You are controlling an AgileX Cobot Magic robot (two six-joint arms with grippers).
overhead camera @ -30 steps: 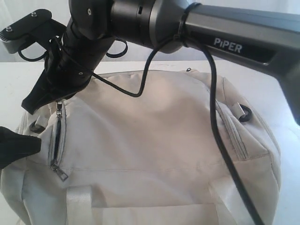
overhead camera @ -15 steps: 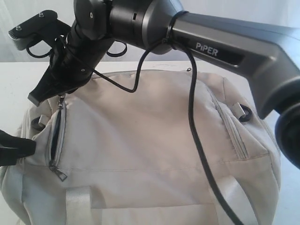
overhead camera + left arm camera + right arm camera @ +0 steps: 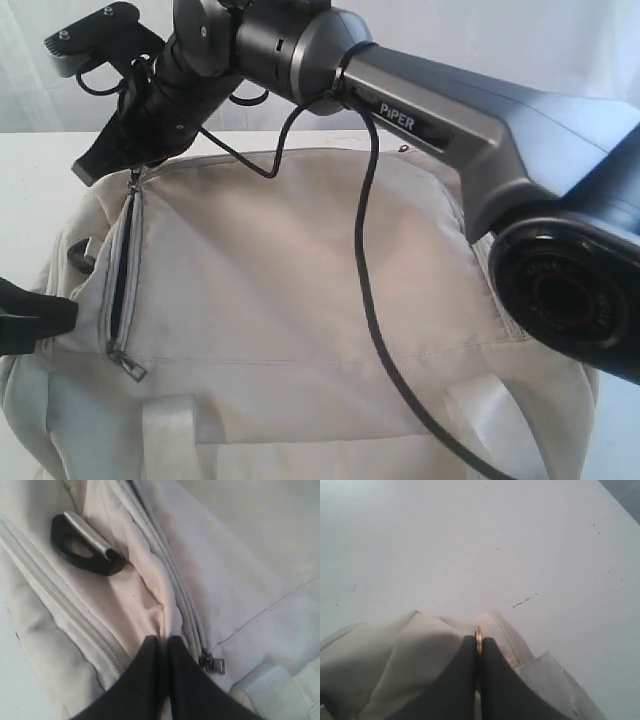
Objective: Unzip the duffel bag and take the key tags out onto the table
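Toward the bench's point(image 3: 470, 540) far edge: right tool point(image 3: 478, 646), clenched on ring pull point(image 3: 478, 636), has lengthened the duffel bag's point(image 3: 300, 290) zipper opening point(image 3: 121, 275).

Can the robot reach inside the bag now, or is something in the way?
The zipper gap in the duffel bag is only a narrow slit. The right gripper is shut on the ring pull; the left gripper pinches bag fabric. No key tags show.

Bright, washed-out light (soft focus)
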